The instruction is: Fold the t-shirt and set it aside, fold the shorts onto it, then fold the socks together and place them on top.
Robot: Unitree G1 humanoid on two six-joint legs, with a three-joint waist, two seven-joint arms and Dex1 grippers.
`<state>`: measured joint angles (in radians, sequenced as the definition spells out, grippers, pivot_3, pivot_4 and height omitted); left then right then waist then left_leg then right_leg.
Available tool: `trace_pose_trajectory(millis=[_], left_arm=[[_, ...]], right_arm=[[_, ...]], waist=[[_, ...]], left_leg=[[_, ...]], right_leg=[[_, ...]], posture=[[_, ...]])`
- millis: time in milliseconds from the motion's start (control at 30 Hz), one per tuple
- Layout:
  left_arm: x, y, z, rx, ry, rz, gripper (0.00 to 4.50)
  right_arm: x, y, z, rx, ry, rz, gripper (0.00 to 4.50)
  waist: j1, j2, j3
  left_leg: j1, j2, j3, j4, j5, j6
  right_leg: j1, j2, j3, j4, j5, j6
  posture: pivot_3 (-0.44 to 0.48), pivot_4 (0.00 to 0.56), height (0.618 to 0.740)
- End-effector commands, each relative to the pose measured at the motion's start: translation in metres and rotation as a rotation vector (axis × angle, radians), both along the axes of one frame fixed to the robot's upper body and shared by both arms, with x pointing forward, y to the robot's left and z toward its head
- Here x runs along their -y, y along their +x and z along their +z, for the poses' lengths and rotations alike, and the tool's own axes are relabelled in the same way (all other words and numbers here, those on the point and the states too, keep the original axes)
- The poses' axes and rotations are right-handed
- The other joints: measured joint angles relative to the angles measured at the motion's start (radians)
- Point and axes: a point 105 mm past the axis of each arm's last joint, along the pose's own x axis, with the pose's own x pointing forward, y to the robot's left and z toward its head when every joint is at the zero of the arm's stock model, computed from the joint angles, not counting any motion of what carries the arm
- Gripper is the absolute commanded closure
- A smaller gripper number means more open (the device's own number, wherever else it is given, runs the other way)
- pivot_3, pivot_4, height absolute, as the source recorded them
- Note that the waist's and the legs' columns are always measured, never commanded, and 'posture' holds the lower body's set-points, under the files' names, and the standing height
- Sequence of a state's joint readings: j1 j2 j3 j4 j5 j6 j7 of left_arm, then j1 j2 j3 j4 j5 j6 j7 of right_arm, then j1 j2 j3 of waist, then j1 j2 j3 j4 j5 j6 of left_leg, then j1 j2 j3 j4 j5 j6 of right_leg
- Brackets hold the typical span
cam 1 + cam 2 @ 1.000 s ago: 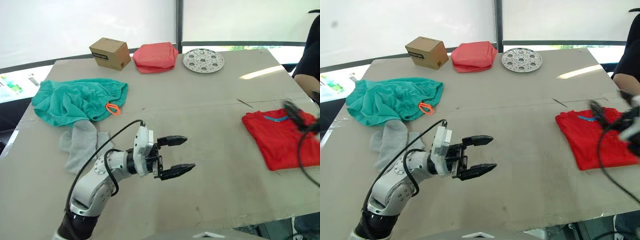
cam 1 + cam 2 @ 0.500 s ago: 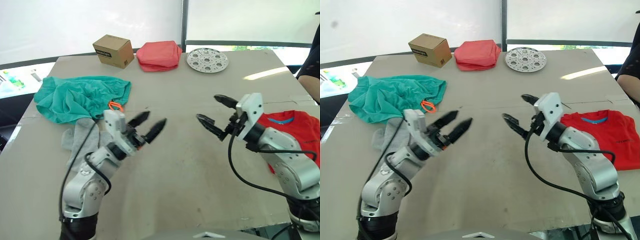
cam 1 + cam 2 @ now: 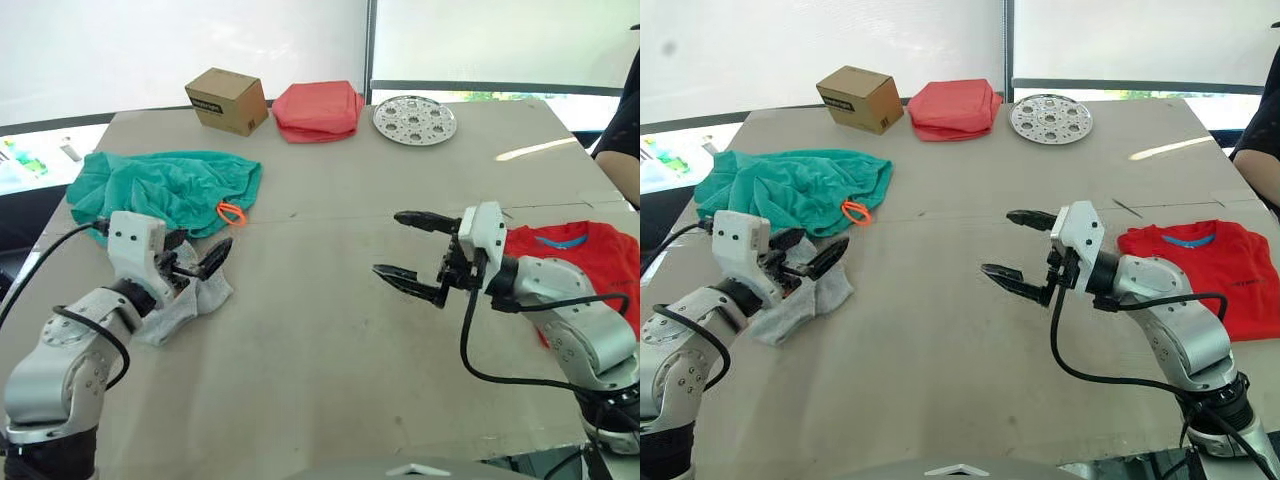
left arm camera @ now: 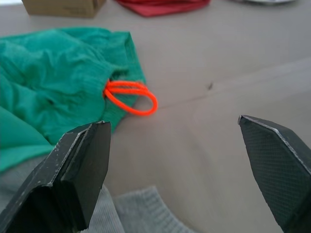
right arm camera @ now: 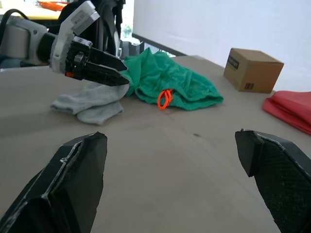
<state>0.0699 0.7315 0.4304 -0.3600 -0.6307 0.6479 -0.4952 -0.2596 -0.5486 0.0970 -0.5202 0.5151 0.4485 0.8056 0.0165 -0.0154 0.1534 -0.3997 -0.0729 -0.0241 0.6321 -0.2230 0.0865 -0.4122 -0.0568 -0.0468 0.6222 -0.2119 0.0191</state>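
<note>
The folded red t-shirt [image 3: 585, 262] lies flat at the table's right side. At the left lie the crumpled teal shorts [image 3: 160, 188] with their orange drawstring loop [image 3: 230, 213]. Just in front of them are the grey socks [image 3: 188, 293], loosely heaped. My left gripper [image 3: 198, 252] is open and hovers right over the socks, pointing toward the loop [image 4: 131, 94]. My right gripper [image 3: 390, 243] is open and empty above the bare table middle, left of the t-shirt.
Along the far edge stand a cardboard box [image 3: 226, 100], a salmon-pink cloth bundle [image 3: 318, 108] and a perforated metal disc [image 3: 414, 119]. A person's dark sleeve [image 3: 622, 125] shows at the right edge. A seam crosses the table [image 3: 330, 340] from side to side.
My left gripper has swung back left from the table middle to above the socks. My right gripper left the t-shirt, came to the middle and has sunk a little.
</note>
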Motion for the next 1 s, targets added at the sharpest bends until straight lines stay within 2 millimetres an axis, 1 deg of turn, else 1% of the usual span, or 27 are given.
trace_pose_trajectory(millis=[33,67,133,167,200,233,300,400,433,500,567,667,700,733,767,800,867,900,933,967,1000], left_arm=[[-0.028,0.004,0.017,0.044,0.082,0.054,0.0],[-0.037,0.009,0.021,0.053,0.088,0.098,0.0],[-0.044,0.024,0.026,0.055,0.138,0.134,0.0],[-0.043,0.029,0.026,0.054,0.166,0.133,0.0],[-0.04,0.042,0.028,0.045,0.185,0.135,0.0],[-0.039,0.051,0.029,0.04,0.197,0.138,0.0],[-0.035,0.072,0.028,0.008,0.269,0.136,0.0],[-0.038,0.096,0.014,-0.104,0.351,0.166,0.0],[-0.041,0.103,0.005,-0.156,0.378,0.171,0.0],[-0.045,0.112,-0.005,-0.215,0.406,0.179,0.0],[-0.044,0.122,-0.017,-0.266,0.401,0.169,0.0],[-0.041,0.13,-0.032,-0.32,0.377,0.137,0.85],[-0.04,0.132,-0.033,-0.32,0.359,0.129,1.34],[-0.037,0.136,-0.029,-0.299,0.326,0.125,1.71],[-0.03,0.141,-0.023,-0.272,0.27,0.109,1.8],[-0.024,0.147,-0.016,-0.24,0.216,0.098,2.52],[-0.014,0.157,0.0,-0.161,0.151,0.082,3.28],[-0.011,0.16,0.005,-0.139,0.138,0.079,3.84],[-0.003,0.165,0.016,-0.106,0.094,0.065,4.3],[0.006,0.17,0.029,-0.07,0.062,0.047,4.49],[0.019,0.176,0.044,-0.029,0.032,0.017,4.49]], right_arm=[[0.001,-0.002,0.004,0.04,-0.002,0.008,0.05],[0.001,-0.002,0.004,0.039,0.0,0.006,0.05],[0.002,-0.002,0.002,0.041,-0.003,-0.004,0.05],[0.002,-0.001,0.001,0.041,-0.004,-0.008,0.05],[0.002,-0.001,0.001,0.045,-0.004,-0.017,0.05],[0.001,0.0,0.001,0.047,-0.003,-0.022,0.05],[0.001,0.001,0.002,0.056,-0.001,-0.035,0.05],[0.002,0.0,0.004,0.064,-0.005,-0.055,0.05],[0.003,-0.001,0.004,0.064,-0.004,-0.062,0.05],[0.004,-0.001,0.005,0.067,-0.007,-0.076,0.05],[0.007,-0.002,0.005,0.069,-0.009,-0.094,0.05],[0.01,-0.003,0.004,0.076,-0.017,-0.125,0.0],[0.011,-0.003,0.004,0.077,-0.02,-0.134,0.0],[0.013,-0.003,0.004,0.08,-0.021,-0.146,0.0],[0.014,-0.003,0.004,0.081,-0.022,-0.161,0.0],[0.016,-0.003,0.004,0.084,-0.023,-0.175,0.0],[0.019,-0.002,0.004,0.09,-0.025,-0.198,0.0],[0.019,-0.002,0.004,0.091,-0.026,-0.203,0.0],[0.02,-0.001,0.004,0.094,-0.027,-0.211,0.0],[0.021,0.0,0.005,0.098,-0.027,-0.219,0.0],[0.022,0.001,0.006,0.103,-0.027,-0.228,0.0]], waist=[[-0.001,0.0,0.0],[0.001,0.0,0.0],[0.006,0.0,0.0],[0.007,0.0,0.0],[0.007,0.0,0.0],[0.012,0.0,0.0],[0.025,-0.002,0.0],[0.026,-0.003,0.0],[0.025,-0.004,0.0],[0.02,-0.004,0.0],[0.021,-0.005,0.0],[0.026,-0.005,0.0],[0.026,-0.005,0.0],[0.026,-0.005,-0.001],[0.025,-0.005,-0.001],[0.026,-0.006,-0.001],[0.026,-0.006,0.0],[0.027,-0.007,0.0],[0.027,-0.007,0.0],[0.027,-0.008,0.0],[0.028,-0.009,0.001]], left_leg=[[0.0,0.0,0.0,0.0,0.0,0.0],[0.0,0.001,0.0,-0.001,0.0,-0.001],[0.0,0.002,0.0,-0.001,0.0,-0.001],[0.0,0.002,0.0,-0.001,0.0,-0.001],[0.0,0.002,0.0,-0.001,0.0,-0.001],[0.0,0.002,0.001,-0.001,0.0,-0.001],[-0.001,0.002,0.001,0.0,0.0,-0.001],[-0.001,0.001,0.002,0.0,0.0,-0.001],[-0.001,0.001,0.002,0.0,0.0,-0.001],[-0.001,0.001,0.002,-0.001,-0.001,-0.001],[-0.001,0.001,0.002,-0.001,-0.002,-0.002],[-0.001,0.002,0.0,-0.001,-0.003,-0.003],[-0.001,0.002,0.0,-0.001,-0.003,-0.003],[-0.001,0.003,0.0,-0.001,-0.003,-0.003],[-0.001,0.003,0.0,0.0,-0.003,-0.003],[-0.001,0.003,0.001,0.0,-0.003,-0.003],[-0.002,0.003,0.001,0.002,-0.003,-0.003],[-0.002,0.003,0.001,0.002,-0.003,-0.003],[-0.003,0.003,0.001,0.003,-0.003,-0.003],[-0.004,0.003,0.001,0.004,-0.003,-0.003],[-0.005,0.003,0.001,0.005,-0.003,-0.003]], right_leg=[[0.0,0.0,0.0,0.0,0.0,0.0],[0.0,0.0,0.0,0.0,0.0,0.0],[0.0,0.0,-0.001,0.0,0.0,0.0],[0.0,0.0,-0.002,0.0,0.0,0.0],[0.0,0.0,-0.002,0.0,0.0,0.0],[0.0,-0.001,-0.002,0.0,0.0,0.0],[-0.001,-0.001,-0.002,-0.001,0.0,0.0],[-0.001,-0.002,-0.002,-0.001,0.0,0.0],[-0.001,-0.002,-0.002,-0.001,0.001,0.0],[-0.001,-0.002,-0.003,-0.001,0.003,-0.003],[-0.001,-0.002,-0.004,-0.001,0.005,-0.001],[-0.002,-0.002,-0.007,-0.001,0.005,0.0],[-0.001,-0.002,-0.007,-0.001,0.005,0.0],[-0.001,-0.002,-0.007,-0.001,0.005,0.0],[-0.001,-0.002,-0.007,-0.001,0.005,0.0],[-0.001,-0.003,-0.008,-0.001,0.004,0.001],[-0.001,-0.007,-0.012,-0.001,0.001,0.001],[-0.001,-0.009,-0.014,-0.001,0.001,0.001],[-0.001,-0.012,-0.019,-0.001,0.001,0.002],[-0.001,-0.015,-0.023,-0.001,0.002,0.003],[-0.001,-0.016,-0.025,-0.001,0.004,0.005]], posture=[[0.0,0.15,0.74],[0.0,0.15,0.74],[0.0,0.15,0.74],[0.0,0.15,0.74],[0.0,0.15,0.74],[0.0,0.15,0.74],[0.0,0.15,0.74],[0.0,0.15,0.74],[0.0,0.15,0.74],[0.0,0.15,0.74],[0.0,0.15,0.74],[0.0,0.15,0.74],[0.0,0.15,0.74],[0.0,0.15,0.74],[0.0,0.15,0.74],[0.0,0.15,0.74],[0.0,0.15,0.74],[0.0,0.15,0.74],[0.0,0.15,0.74],[0.0,0.15,0.74],[0.0,0.15,0.74]])
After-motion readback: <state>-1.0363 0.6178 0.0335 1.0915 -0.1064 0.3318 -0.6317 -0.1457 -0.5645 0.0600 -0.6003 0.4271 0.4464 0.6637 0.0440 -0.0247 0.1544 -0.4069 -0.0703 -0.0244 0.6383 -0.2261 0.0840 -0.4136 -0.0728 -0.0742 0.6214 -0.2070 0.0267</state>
